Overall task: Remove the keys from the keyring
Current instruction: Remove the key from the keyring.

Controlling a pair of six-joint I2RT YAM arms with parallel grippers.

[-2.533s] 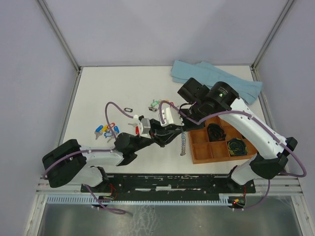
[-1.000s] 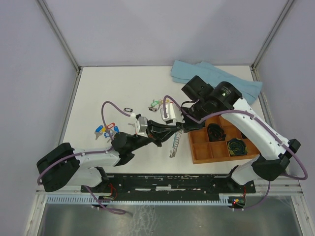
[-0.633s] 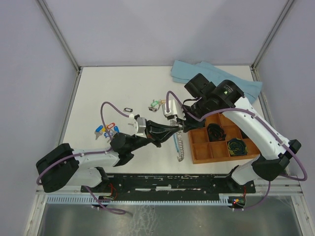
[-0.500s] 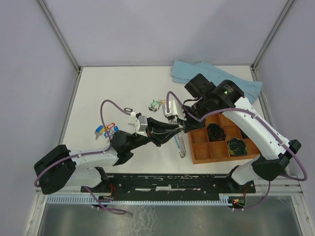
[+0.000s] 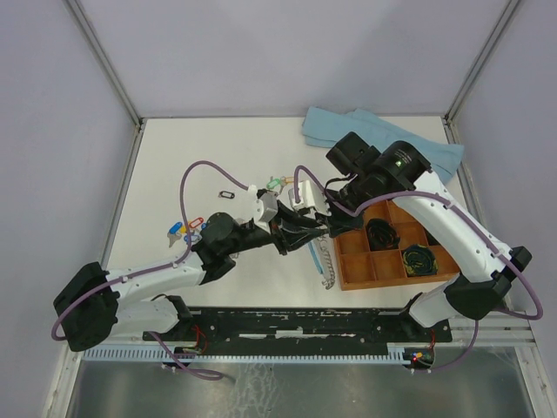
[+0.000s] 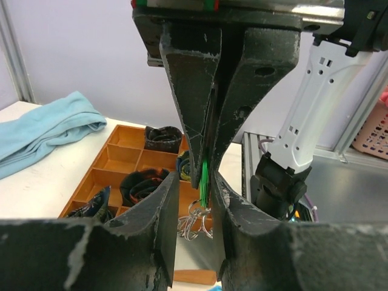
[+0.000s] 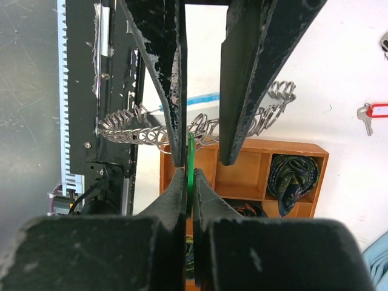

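Both arms reach inward and meet above the white desk (image 5: 174, 157). The right fingers (image 7: 174, 203) pinch a green-tagged key (image 7: 191, 159); the left fingers (image 6: 162, 224) stand spread on either side of it. The right wrist view shows the keyring (image 7: 127, 130) below as a jagged silver coil. The overhead view places it beside the wooden tray (image 5: 383, 280), with loose keys (image 5: 187, 229) lying to the left.

Keyring (image 7: 130, 130) shiny metal coils; tray (image 5: 353, 266) matt wood; towel (image 5: 383, 139) soft cloth.
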